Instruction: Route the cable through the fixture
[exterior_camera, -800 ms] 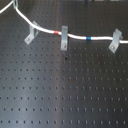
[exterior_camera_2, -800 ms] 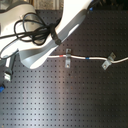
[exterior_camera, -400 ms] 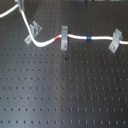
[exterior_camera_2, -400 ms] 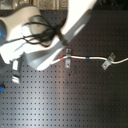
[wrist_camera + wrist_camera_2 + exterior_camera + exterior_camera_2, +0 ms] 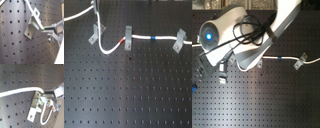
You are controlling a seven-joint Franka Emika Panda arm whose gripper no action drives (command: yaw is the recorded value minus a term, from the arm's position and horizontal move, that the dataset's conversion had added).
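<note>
Long thin white cable (image 5: 144, 37) with red and blue bands: spans three small grey metal clips on black perforated board (image 5: 129, 95), sagging between the first exterior view's left fixture (image 5: 95, 33) and middle clip (image 5: 128, 37). Gripper (image 5: 51, 95): clamped on cable beside fixture.

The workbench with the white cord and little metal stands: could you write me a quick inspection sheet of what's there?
Surface: black perforated board.
Job's things: white cable lies across three grey clips; it sags in a loop between the leaning clip and the middle clip, with a red band and a blue band. Third clip sits at the first exterior view's right.
Clutter: nothing seen.
Grippers: gripper beside the leaning clip; grip unclear.
Cables: black leads on the arm.
Surroundings: trays or bins beyond the board's far edge.
</note>
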